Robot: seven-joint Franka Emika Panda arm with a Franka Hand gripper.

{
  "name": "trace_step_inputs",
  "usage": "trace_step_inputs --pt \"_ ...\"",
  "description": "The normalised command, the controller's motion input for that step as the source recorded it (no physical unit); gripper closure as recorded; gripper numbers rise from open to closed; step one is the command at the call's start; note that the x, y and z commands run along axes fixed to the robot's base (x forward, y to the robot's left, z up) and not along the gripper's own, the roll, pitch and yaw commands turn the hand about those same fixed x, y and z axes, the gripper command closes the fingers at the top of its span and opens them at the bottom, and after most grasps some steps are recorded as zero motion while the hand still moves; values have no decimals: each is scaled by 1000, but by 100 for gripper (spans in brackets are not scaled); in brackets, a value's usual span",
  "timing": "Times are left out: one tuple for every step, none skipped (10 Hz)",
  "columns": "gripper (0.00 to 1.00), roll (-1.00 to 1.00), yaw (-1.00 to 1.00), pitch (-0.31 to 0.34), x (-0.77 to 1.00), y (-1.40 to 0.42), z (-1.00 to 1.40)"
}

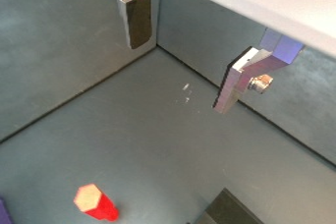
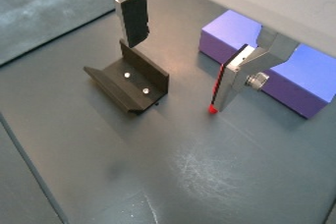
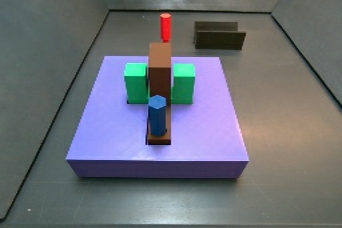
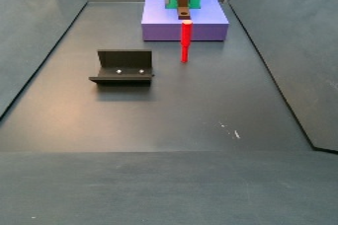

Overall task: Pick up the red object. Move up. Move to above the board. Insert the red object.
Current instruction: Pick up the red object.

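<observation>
The red object (image 4: 185, 41) is a thin red peg standing upright on the dark floor, just in front of the purple slab (image 4: 209, 27). It also shows in a side view (image 3: 166, 26), behind the board (image 3: 160, 72). The board is a narrow brown plank on the slab between green blocks (image 3: 136, 82). My gripper (image 2: 179, 71) is open and empty above the floor. In a wrist view the peg (image 2: 217, 90) shows as a red line beside one finger (image 2: 237, 76), not between the pads. In a wrist view (image 1: 94, 201) it lies far from the gripper (image 1: 180, 74).
A blue hexagonal peg (image 3: 156, 115) stands in the board's near end. The fixture (image 2: 129, 83) stands on the floor near the other finger (image 2: 132, 17) and shows in both side views (image 4: 123, 67) (image 3: 219, 35). Grey walls surround the floor.
</observation>
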Motion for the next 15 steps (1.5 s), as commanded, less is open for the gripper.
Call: trace_step_inputs --pt "0 0 -23 0 74 -123 -3" --pt "0 -7 -60 -73 0 -514 -111" --pt "0 -33 -17 -46 43 -823 -231" --pt "0 -16 0 -67 37 -937 -371" --pt "0 -94 0 -54 86 -829 -486" --pt "0 -130 0 -60 46 -726 -629" --pt "0 -200 0 -111 34 -523 -571" --pt "0 -159 0 -129 0 -186 -629" --pt "0 -166 0 -121 0 -3 -577" --pt "0 -186 -6 -104 0 -23 -509" --pt "0 -207 0 -170 0 -151 -389" --pt "0 -164 0 -150 -51 -277 -271" --pt "0 -143 0 -139 -180 -306 -149" --pt "0 -180 -3 -127 0 -240 -180" --pt "0 -86 0 -151 0 -80 -386"
